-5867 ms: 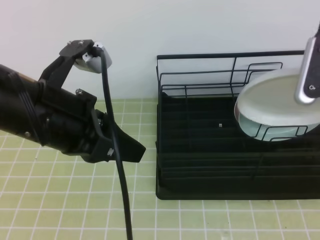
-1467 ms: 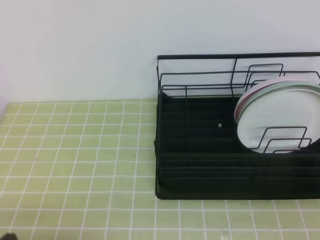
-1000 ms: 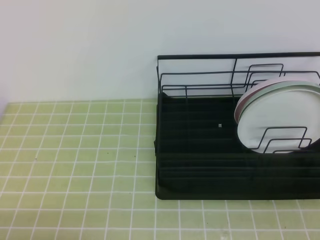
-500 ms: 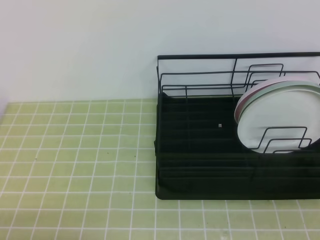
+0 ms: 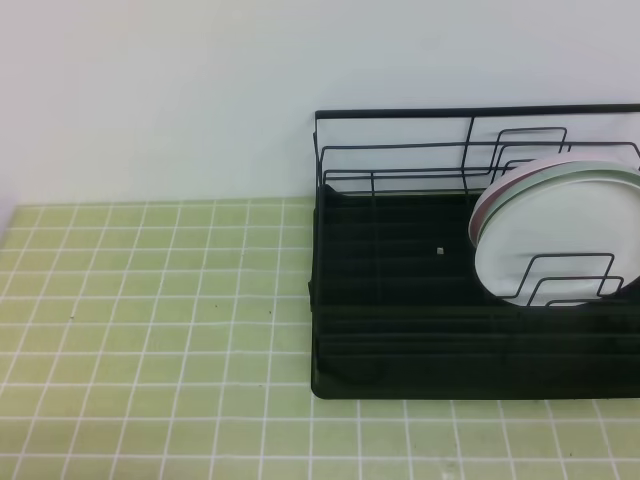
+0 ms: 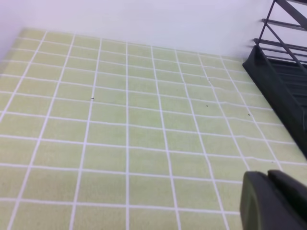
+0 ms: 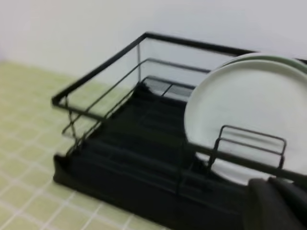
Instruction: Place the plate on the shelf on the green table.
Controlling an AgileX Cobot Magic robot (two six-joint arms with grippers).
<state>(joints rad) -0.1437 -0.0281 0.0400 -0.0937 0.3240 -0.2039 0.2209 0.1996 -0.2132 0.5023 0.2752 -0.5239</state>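
Three plates stand on edge in the rack point(image 5: 400, 330), at its right end. The white plate point(image 5: 545, 240) is the front one, upright between the wire dividers and leaning slightly back; just behind it, and touching or nearly so, is the mint plate point(image 5: 600, 172) with a pink plate behind it, of which only a thin arc shows along the upper left edge. A low wire loop crosses the lower front of the white plate. The rest of the rack, from its left wall to the plates, shows only the black base tray and wires.

The rack sits on the tiles point(image 5: 150, 300), against the white wall on the far side, filling the right half of the high view. To its left the tiles run out to the left edge.

Neither arm shows in the high view. The left gripper point(image 6: 276, 201) appears only as dark fingertips at the lower right of its wrist view, closed together over tiles, near the rack's left corner and holding nothing. The right gripper point(image 7: 276, 203) is likewise closed and empty, low in its view, in front of the rack's near rail and below the white plate.
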